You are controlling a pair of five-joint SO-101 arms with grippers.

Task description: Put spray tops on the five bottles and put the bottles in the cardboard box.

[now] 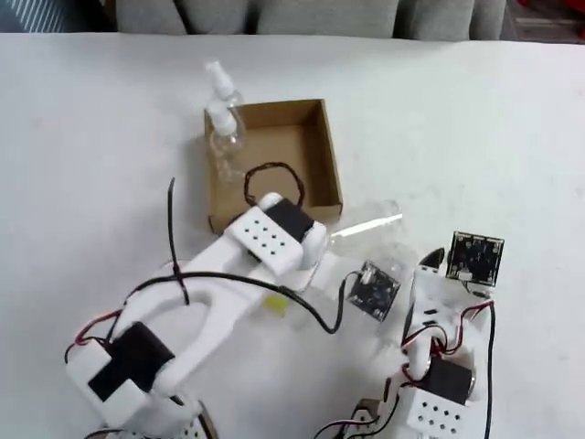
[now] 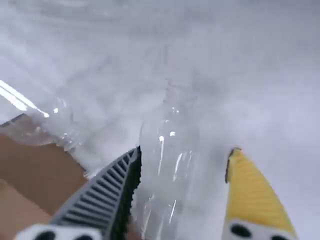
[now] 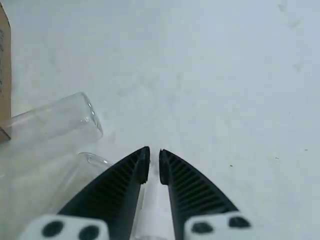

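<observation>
At the lower right of the high view sits the right arm. Its hand point(image 3: 154, 152) has two black ribbed fingers pressed almost together on a slim white piece point(image 3: 150, 205); what that piece is cannot be told.

The left arm stretches from the lower left to the centre of the frame. Its hand point(image 2: 185, 150) is open, with a grey ribbed finger and a yellow finger either side of a clear plastic bottle without a top point(image 2: 167, 170). The grey finger touches the bottle's side and the yellow one stands apart from it.

A second clear topless bottle point(image 2: 40, 125) lies on the white tabletop point(image 1: 475, 119), just beside the lower right corner of the brown open-topped cardboard box point(image 1: 331, 155).

At the box's upper left corner stand a clear bottle with a white spray top point(image 1: 226, 144) and another capped bottle point(image 1: 224, 91) behind it. Whether they are inside the box cannot be told.
</observation>
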